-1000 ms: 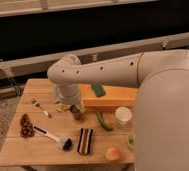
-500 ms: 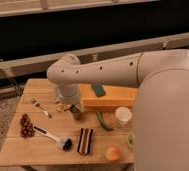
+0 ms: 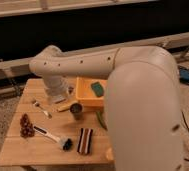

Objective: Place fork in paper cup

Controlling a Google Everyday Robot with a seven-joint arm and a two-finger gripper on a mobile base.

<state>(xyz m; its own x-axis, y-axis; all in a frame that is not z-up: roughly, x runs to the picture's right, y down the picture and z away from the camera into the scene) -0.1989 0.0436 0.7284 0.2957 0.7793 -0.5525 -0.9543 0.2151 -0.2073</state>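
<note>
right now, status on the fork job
gripper open, high beside the yellow tray. fork loose on table, not held. paper cup hidden behind arm.

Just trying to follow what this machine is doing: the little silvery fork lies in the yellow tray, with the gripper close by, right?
Not quite. The camera view shows the fork lying on the wooden table, not in the yellow tray. The gripper is indeed close by, over the table between fork and tray.
</note>
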